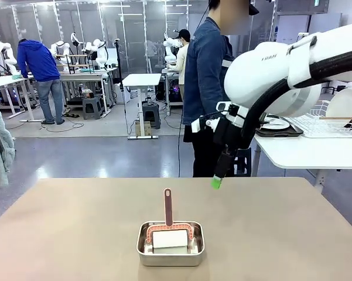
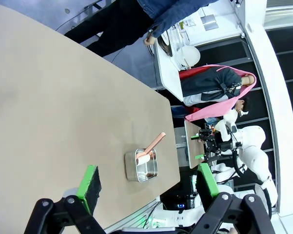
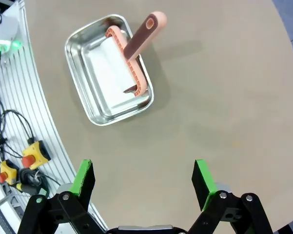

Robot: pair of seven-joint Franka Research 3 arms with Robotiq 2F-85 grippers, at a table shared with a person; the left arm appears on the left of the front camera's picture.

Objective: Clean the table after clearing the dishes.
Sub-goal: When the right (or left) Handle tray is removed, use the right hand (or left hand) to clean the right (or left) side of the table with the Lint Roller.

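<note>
Dishes (image 1: 276, 124) look cleared to side table (image 1: 304, 153), beyond R gripper (image 3: 142, 170) fingers. Table (image 1: 58, 234) holds pan (image 3: 83, 73) w/ roller (image 3: 141, 34) ahead of R fingers; wiping not begun. L gripper (image 2: 147, 179), R gripper: fingers apart, empty.

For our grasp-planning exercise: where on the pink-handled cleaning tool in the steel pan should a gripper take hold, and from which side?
Grip the handle near its upper end, coming down from above, jaws across its narrow width. It slants up clear of the rim of the steel pan; the white head lies low between the pan walls, likely leaving little room there.
</note>
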